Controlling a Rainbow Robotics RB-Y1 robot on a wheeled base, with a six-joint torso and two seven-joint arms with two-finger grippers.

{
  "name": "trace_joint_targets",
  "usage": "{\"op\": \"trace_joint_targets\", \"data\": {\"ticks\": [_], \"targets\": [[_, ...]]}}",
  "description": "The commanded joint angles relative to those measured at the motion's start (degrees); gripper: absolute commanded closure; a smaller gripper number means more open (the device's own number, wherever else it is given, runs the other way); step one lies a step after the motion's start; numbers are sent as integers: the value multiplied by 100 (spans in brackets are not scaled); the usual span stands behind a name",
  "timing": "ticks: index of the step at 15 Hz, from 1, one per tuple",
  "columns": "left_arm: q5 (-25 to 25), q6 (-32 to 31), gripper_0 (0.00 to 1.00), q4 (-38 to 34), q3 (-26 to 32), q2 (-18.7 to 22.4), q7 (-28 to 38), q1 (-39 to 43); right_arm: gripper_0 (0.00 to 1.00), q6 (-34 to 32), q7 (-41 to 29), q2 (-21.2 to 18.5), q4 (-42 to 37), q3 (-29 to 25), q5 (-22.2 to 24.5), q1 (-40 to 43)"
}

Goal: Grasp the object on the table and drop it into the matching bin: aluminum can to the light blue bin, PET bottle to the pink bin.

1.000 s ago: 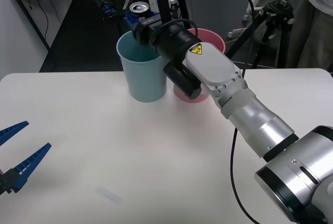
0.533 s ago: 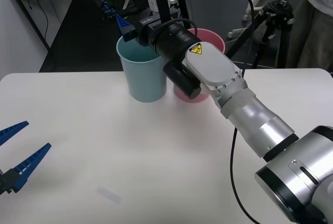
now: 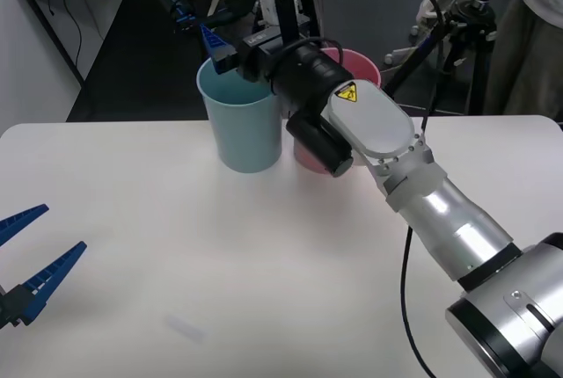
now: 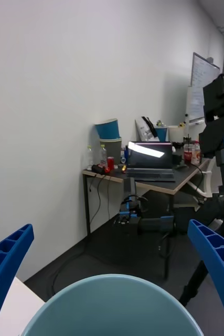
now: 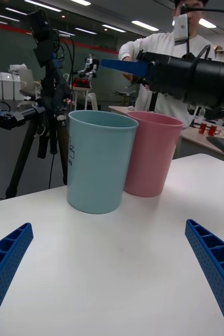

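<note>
Currently hovers with the right gripper (image 3: 220, 48) directly over the mouth of the light blue bin (image 3: 242, 127), at the far edge of the table (image 3: 220, 264). Reaches across in front of the pink bin (image 3: 356, 66), which stands touching, or very nearly touching, the light blue one on its right side. Centres over the blue rim and not the pink one because aluminium belongs in the blue container. Keeps the blue ribbed fingers (image 4: 7, 262) spread wide to either side of the rim, with nothing clamped between them. Looks roughly level from the right wrist across the room, with the curved blue rim just beneath, without a view into the bin.

Judged from the empty jaws above the opening: places the aluminum can inside the light blue bin, behind its opaque wall; cannot confirm this directly. Counts the drop as probably made.

Parks the left gripper (image 3: 31, 250) well above the near left part of the table, well apart from both bins, fingers wide and empty, out of the working arm's path.
</note>
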Motion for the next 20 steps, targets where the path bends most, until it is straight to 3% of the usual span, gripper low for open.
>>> {"op": "trace_joint_targets", "data": {"ticks": [1,6,8,15,17,20], "targets": [[0,0,0,0,0,0,0,0,0,-264,1,-342,-1178,0,22,825],[0,0,0,0,0,0,0,0,0,-651,45,-1239,-3024,-26,-418,2284],[0,0,0,0,0,0,0,0,0,-1020,97,-1634,-3604,-290,-576,2951],[0,0,0,0,0,0,0,0,0,-3331,510,-1661,-4122,-2267,-611,4657],[0,0,0,0,0,0,0,0,0,-3797,941,-1634,-4122,-2821,-866,5078],[0,0,0,0,0,0,0,0,0,-4421,1003,-1634,-4122,-3489,-1191,5667]]}}
